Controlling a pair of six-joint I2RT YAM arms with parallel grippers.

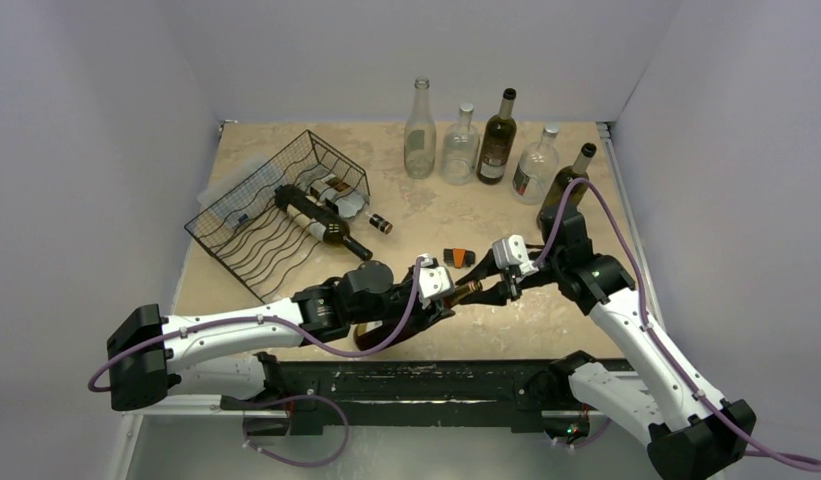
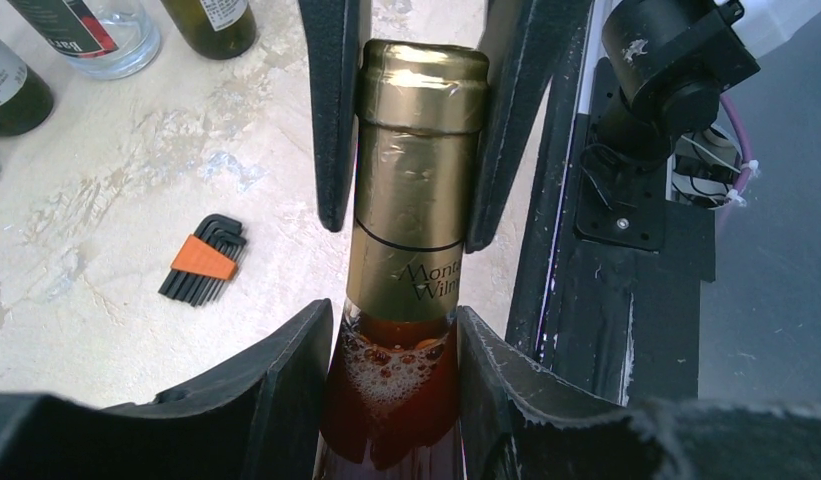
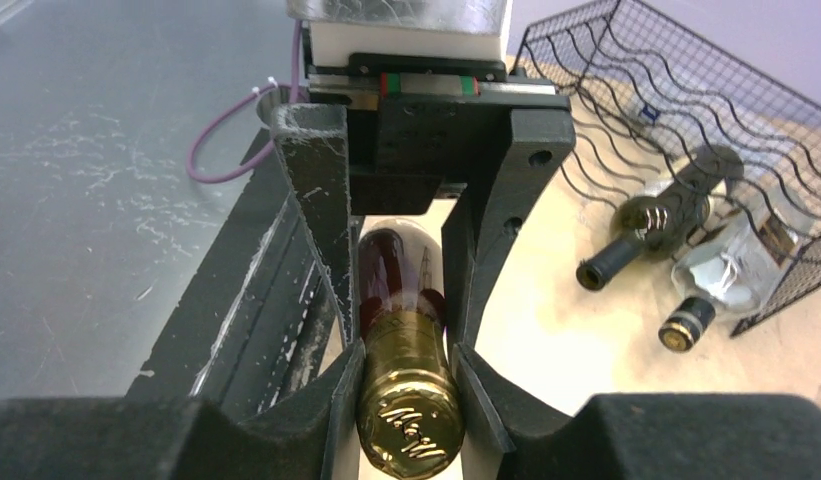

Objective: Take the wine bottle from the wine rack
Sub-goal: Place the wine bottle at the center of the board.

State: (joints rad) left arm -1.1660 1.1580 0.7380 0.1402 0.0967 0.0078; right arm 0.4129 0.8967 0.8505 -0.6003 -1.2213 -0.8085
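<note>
1. Gold foil wraps the neck of the wine bottle (image 2: 411, 200), and both of my pincers meet on that neck.
2. My left pincer (image 2: 391, 385) is closed to a narrow gap on the wine bottle. Its pads press on either side just where the foil ends and the reddish-brown glass begins, and bubbles show inside the glass there.
3. My right pincer (image 3: 406, 400) is clamped tight on the foil top of the same bottle, one finger on each side of the cap.
4. In the overhead view the wine bottle (image 1: 371, 337) is low in the centre of the frame, over the near edge of the worktop (image 1: 546, 320). Its body points lower left and its neck points right.
5. The wine rack (image 1: 251, 225) sits in the upper left of the overhead view, well apart from the bottle I hold. Other bottles (image 1: 321, 222) lie in the rack, necks pointing toward the frame's centre.
6. A set of hex keys (image 1: 459, 257) in an orange holder lies on the worktop at the centre, just above my pincers.
7. Five standing bottles (image 1: 498, 140) line the top of the frame.
</note>
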